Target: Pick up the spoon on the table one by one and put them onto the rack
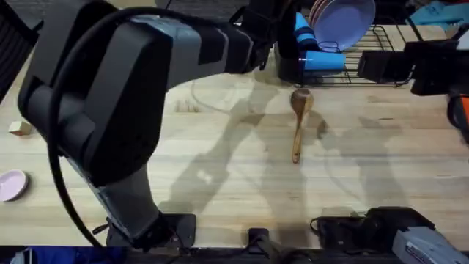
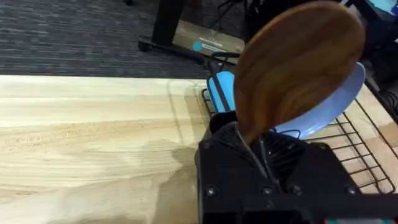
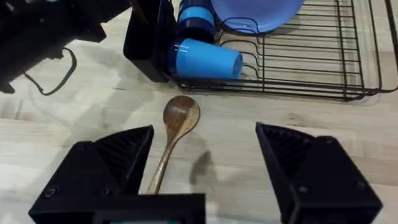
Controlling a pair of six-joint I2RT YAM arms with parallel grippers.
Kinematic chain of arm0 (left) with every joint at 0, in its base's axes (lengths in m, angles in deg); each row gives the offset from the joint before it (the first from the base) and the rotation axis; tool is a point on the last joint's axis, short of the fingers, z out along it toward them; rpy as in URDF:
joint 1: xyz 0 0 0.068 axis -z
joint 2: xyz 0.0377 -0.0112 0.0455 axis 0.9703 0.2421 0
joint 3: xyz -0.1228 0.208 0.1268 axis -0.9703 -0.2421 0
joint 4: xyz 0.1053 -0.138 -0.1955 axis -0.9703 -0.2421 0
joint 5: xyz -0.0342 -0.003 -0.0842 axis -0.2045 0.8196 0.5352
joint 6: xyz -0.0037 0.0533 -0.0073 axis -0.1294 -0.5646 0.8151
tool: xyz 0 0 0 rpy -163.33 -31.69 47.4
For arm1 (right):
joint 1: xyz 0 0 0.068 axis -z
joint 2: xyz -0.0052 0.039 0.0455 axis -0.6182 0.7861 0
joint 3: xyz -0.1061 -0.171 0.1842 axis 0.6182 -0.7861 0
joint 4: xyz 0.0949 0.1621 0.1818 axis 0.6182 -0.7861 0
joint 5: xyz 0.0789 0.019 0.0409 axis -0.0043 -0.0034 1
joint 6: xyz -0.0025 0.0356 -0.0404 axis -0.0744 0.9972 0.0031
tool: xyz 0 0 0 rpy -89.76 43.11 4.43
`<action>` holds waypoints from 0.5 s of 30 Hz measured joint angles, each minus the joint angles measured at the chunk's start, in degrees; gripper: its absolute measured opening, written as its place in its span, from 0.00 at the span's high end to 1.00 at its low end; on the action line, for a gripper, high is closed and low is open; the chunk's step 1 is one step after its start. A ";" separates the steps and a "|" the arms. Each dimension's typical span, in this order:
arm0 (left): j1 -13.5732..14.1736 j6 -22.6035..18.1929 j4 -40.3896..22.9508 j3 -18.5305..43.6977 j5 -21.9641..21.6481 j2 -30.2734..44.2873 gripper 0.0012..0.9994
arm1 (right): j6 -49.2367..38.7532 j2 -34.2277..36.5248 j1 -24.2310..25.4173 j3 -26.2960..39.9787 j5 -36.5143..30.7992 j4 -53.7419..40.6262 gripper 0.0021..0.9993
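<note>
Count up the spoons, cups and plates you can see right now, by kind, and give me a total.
Wooden spoons: 2, one lying on the table, one held in the left gripper
Blue cups: 2
Plates in the rack: at least 3
Total: at least 7

Lighting: bright, even, from above. Shadows: soft grey arm shadows across the table point(image 1: 220, 147); short shadow beside the spoon point(image 3: 176, 127). Blur: left arm point(image 1: 124, 95) large and soft under the overhead camera; held spoon point(image 2: 295, 68) out of focus.
</note>
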 joint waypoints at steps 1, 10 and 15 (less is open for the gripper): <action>0.00 -0.04 -0.06 0.00 -0.08 0.00 0.92 | 0.00 0.00 0.00 0.00 0.00 0.00 0.00; 0.00 -2.60 -1.90 -0.02 -0.20 0.59 0.30 | 0.00 0.00 0.00 0.00 0.00 0.00 0.00; 0.00 -3.21 -1.88 -0.02 -0.22 0.59 0.09 | 0.00 0.00 0.00 0.00 0.00 -0.02 0.00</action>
